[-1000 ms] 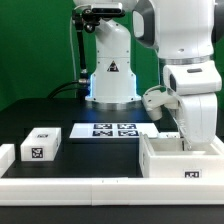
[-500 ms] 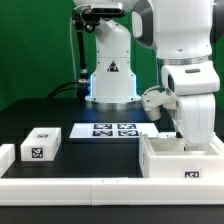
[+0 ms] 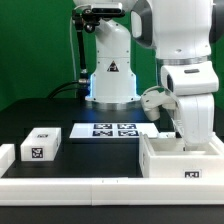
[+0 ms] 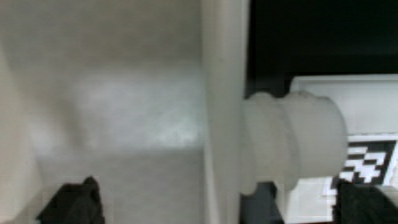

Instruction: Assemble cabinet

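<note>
The cabinet [image 3: 176,166], an open white box with a tag on its front, stands at the exterior view's right. My gripper [image 3: 182,138] reaches down at its back wall, and the fingertips are hidden behind the rim. In the wrist view the cabinet's white inside [image 4: 107,110] fills the left half of the frame, with its edge and a round white knob [image 4: 294,140] beside it. The gripper [image 4: 217,205] straddles that edge, its dark fingertips [image 4: 71,204] wide apart, open and holding nothing. A small white tagged box module [image 3: 40,146] lies at the exterior view's left.
The marker board [image 3: 112,130] lies in the middle, in front of the robot base [image 3: 110,75]. A low white border rail [image 3: 70,186] runs along the front. Another white piece [image 3: 5,155] sits at the far left edge.
</note>
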Robot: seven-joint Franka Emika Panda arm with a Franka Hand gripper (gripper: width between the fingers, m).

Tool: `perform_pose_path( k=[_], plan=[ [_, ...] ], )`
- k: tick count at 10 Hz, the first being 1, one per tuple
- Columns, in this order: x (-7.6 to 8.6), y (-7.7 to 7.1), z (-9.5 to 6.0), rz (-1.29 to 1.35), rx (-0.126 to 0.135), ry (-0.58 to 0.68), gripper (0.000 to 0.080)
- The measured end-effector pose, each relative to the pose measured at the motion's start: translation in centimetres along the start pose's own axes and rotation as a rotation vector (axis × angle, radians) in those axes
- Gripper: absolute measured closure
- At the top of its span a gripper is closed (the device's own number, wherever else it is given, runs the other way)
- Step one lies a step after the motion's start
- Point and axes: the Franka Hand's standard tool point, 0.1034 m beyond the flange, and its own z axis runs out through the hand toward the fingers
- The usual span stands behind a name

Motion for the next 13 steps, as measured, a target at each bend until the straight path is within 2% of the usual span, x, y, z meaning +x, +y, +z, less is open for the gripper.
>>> perform_pose_path(
  k=[1,2,3,5,6,8,9,10,13],
  plan=[
    [0.0,0.0,-0.2,0.004,0.005,-0.002,0.015],
    [0.0,0.1,-1.9,0.01,0.001,-0.012,0.015],
    [0.0,-0.4,-3.5,0.007,-0.016,-0.021,0.015],
    [0.3,-1.8,-5.2,0.011,-0.029,-0.033,0.015],
    [1.4,-2.7,-5.6,0.031,-0.037,-0.032,0.015],
    [3.6,-5.3,-4.4,0.045,-0.022,-0.02,0.015],
    [4.7,-6.4,-3.7,0.06,-0.03,-0.006,0.015],
    [5.2,-6.9,-3.4,0.051,-0.042,0.005,0.015],
    [4.8,-7.0,-3.2,0.057,-0.037,0.004,0.015]
  ],
)
